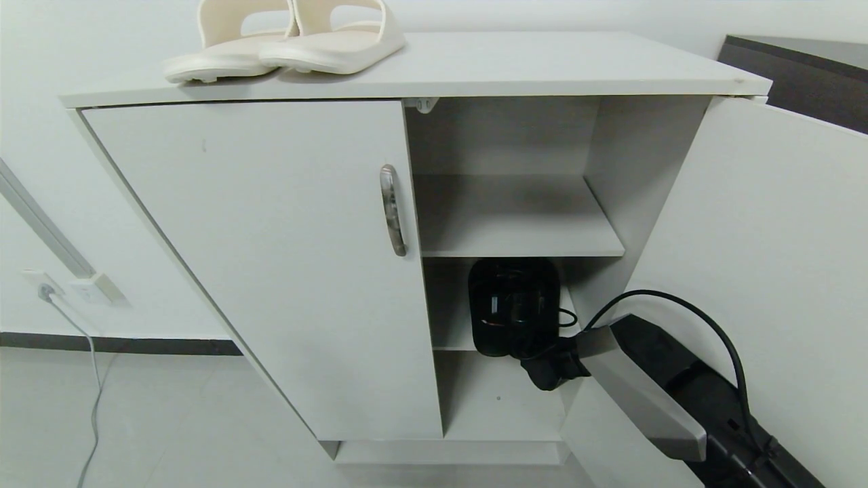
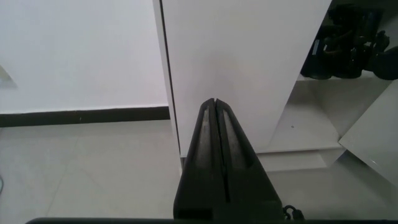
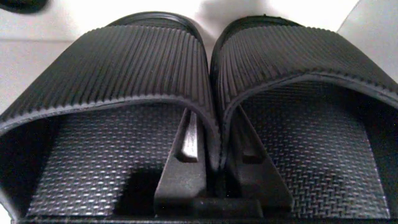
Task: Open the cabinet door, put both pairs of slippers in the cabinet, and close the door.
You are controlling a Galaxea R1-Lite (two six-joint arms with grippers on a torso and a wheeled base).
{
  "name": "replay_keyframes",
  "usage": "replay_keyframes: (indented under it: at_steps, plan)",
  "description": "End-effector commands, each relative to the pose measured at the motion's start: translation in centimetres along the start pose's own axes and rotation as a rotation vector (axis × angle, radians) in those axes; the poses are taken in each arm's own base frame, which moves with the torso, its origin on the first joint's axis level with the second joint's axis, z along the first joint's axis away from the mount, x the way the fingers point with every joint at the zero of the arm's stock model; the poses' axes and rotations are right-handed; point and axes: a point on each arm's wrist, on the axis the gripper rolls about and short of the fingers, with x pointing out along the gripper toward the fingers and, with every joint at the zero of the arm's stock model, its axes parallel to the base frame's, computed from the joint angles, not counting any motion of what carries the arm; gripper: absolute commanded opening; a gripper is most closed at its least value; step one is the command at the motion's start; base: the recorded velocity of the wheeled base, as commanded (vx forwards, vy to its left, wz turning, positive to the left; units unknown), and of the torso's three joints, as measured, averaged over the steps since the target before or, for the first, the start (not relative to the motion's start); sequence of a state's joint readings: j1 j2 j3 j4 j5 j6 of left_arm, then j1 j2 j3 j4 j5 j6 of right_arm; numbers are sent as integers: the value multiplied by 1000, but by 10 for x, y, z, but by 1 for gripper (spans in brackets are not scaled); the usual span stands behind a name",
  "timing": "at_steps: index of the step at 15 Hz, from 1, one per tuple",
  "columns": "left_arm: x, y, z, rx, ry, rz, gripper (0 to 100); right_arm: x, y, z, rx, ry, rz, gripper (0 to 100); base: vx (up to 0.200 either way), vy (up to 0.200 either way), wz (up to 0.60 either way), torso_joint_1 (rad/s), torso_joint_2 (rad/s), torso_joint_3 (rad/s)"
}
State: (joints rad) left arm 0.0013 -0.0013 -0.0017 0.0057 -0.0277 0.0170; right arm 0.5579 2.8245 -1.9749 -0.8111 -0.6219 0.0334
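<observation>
Step in hand, my read: setting the black pair down inside the cabinet (image 1: pixel 542 64).

- White slippers (image 1: pixel 285 44) lie on the cabinet top, far left, side by side, not yet stowed.
- Left claw (image 2: pixel 214 102) is pressed together with nothing in it, low in front of the closed left door (image 1: pixel 271 271).
- Handle (image 1: pixel 392 210) sits at that door's right edge.
- Right half is open: upper shelf (image 1: pixel 515 217), then the middle compartment with the black slippers (image 1: pixel 514 315), toes pointing inward, then the bottom compartment (image 1: pixel 495 400). The black pair is all I see stowed.
- Right claw (image 3: pixel 216 137) pinches the two inner side walls of the black pair together, one finger inside each slipper.
- Can't tell if the soles touch the middle shelf.

To do it well:
- Push in until the heels are behind the shelf's front edge.
- Get the soles flat before letting go.
- Spread the claw a little and back straight out so no finger drags a strap.

Risks and next:
- An overhanging pair would likely stop the open right door (image 1: pixel 766 257) from closing.
- The upper shelf looks the easy spot for the white pair.
</observation>
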Motion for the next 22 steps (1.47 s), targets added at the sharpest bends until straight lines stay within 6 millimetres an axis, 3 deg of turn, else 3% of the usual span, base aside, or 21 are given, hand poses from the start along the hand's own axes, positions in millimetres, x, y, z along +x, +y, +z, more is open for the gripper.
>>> replay_keyframes:
  at_steps: [1,2,3,7,12,13,17,19,22]
  plan:
    - [0,0,0,0,2,0,0,2,-1,-6,-7,10,-2,0,0,0,0,0,0,0]
    - [0,0,0,0,2,0,0,2,-1,-7,-12,17,-2,0,0,0,0,0,0,0]
    - [0,0,0,0,2,0,0,2,-1,-8,-13,19,-3,100,0,0,0,0,0,0]
    - [0,0,0,0,2,0,0,-12,-5,-5,-30,39,-2,100,0,0,0,0,0,0]
    - [0,0,0,-2,2,-1,0,-64,-17,25,-23,30,40,100,0,0,0,0,0,0]
    - [0,0,0,-2,2,-1,0,-86,-22,31,-21,21,56,100,0,0,0,0,0,0]
    - [0,0,0,0,2,-1,0,-134,-33,37,-24,18,106,100,0,0,0,0,0,0]
    - [0,0,0,-2,2,-1,0,-171,-38,45,-34,31,156,100,0,0,0,0,0,0]
    - [0,0,0,-2,2,-1,0,-209,-50,55,-63,70,207,100,0,0,0,0,0,0]
